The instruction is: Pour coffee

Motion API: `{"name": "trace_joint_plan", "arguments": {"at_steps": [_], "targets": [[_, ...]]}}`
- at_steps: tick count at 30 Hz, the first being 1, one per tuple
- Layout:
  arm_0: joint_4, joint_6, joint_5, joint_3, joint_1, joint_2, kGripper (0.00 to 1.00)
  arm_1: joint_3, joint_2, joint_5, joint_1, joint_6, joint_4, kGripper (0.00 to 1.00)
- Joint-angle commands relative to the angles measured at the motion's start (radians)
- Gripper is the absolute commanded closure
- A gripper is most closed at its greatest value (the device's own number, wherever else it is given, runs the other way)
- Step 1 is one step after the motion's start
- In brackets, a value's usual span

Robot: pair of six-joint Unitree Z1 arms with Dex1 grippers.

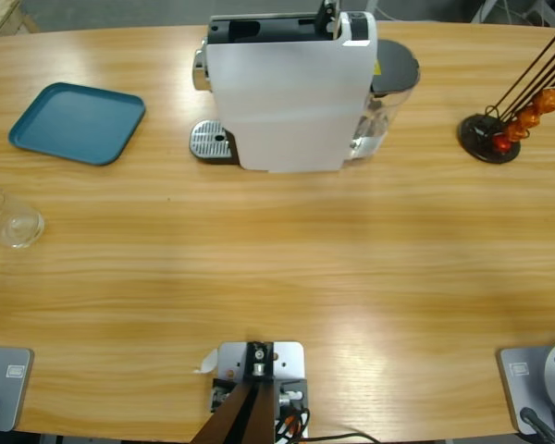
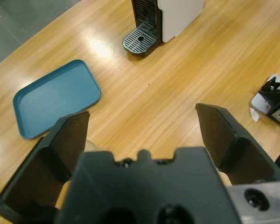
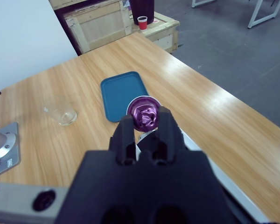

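High view shows a long wooden surface with a white coffee machine standing at its far middle, a round metal drip grate jutting from the machine's left side and a clear water tank on its right. 1 teal tray lies flat on the surface to the left of the machine, well apart from it. 1 small clear glass stands upright near the left edge, in front of the tray; it is empty. At the far right, a black capsule stand with thin rods carries a few orange capsules. Neither arm shows in the high view. Left wrist view looks down along the left hand, whose 2 black jaws stand wide apart with nothing between them, above bare wood, with the tray ahead to its left and the machine's drip grate further ahead. Right wrist view shows the right hand with its jaws drawn together on a purple capsule, held in the air above the machine's white top, with the tray and the glass beyond.
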Motion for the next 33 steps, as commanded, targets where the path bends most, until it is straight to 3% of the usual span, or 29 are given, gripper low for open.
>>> {"name": "trace_joint_plan", "arguments": {"at_steps": [1,33], "targets": [[-0.004,-0.008,0.012,0.027,-0.007,0.006,0.004,0.065,0.045,-0.042,-0.009,-0.013,0.006,1.000],[-0.004,-0.008,0.013,0.028,-0.007,0.004,0.004,0.095,0.049,-0.083,-0.009,0.006,0.047,1.000]]}}
